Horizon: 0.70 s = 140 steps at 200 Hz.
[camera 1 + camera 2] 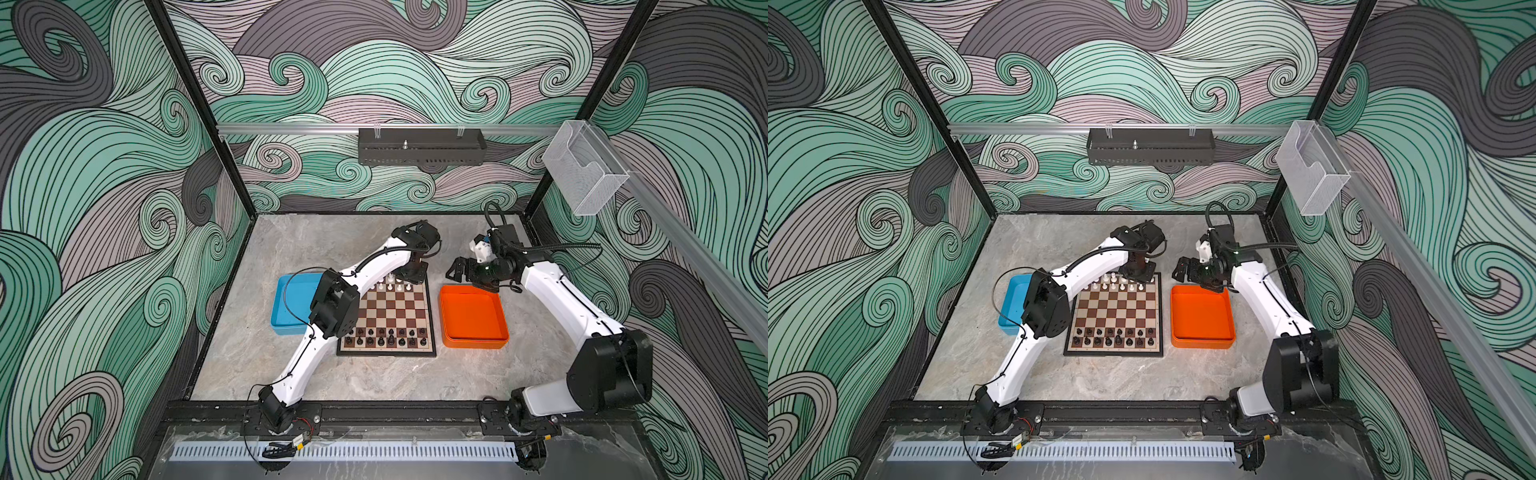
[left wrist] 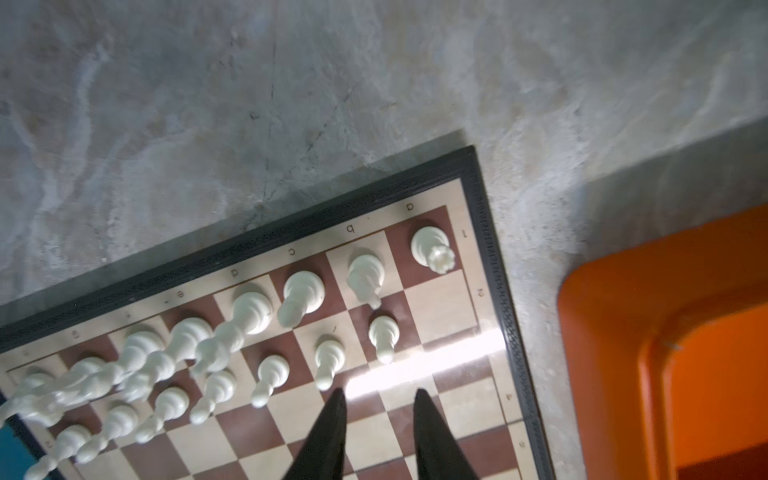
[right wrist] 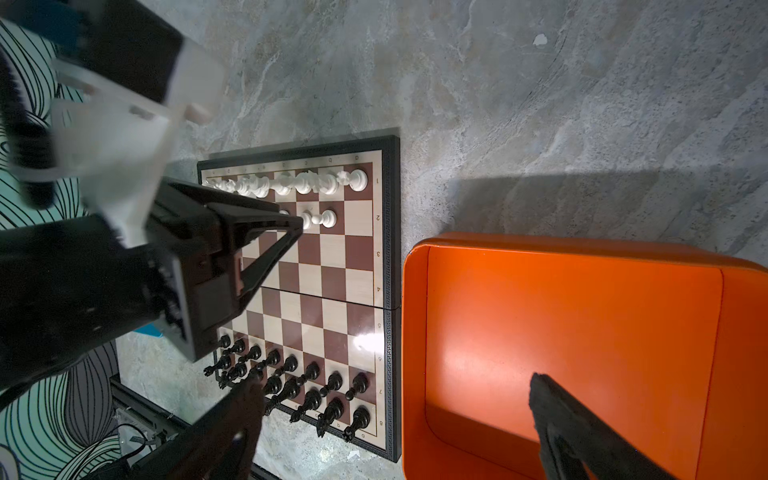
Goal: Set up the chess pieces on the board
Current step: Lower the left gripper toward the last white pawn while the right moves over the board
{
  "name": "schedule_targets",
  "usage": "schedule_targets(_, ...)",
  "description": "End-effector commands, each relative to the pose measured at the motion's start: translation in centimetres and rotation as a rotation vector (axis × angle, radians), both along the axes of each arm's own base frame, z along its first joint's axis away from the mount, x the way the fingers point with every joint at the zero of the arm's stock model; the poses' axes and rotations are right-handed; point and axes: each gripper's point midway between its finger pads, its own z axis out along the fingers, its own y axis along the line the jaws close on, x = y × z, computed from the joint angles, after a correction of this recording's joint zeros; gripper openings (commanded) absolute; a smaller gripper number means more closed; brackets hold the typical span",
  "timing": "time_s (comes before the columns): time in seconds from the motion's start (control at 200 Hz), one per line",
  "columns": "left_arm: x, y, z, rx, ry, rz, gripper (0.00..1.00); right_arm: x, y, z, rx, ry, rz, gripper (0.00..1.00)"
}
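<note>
Because the white pawns [image 2: 383, 336] are light, hard and tippy, I would pinch one under its round head with my left gripper [image 2: 379, 395], which is part open and empty.

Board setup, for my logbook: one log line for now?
left gripper: part open, above board | right gripper: open, near orange tray | a2 square: empty
</note>
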Motion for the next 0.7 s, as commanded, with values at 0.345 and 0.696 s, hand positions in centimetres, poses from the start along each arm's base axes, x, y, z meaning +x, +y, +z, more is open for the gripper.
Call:
schedule_targets(0.345,-0.3,5.6,9.6,-0.055,-0.171,0.083,0.44,0.2,2.6,1.6,-0.002,-0.019,0.042,0.99)
schedule_targets(0.696,-0.9,18.3,9.4,-0.040,-0.135,0.313,0.74,0.9,12.3,1.1,0.010,-0.025,0.208,0.99)
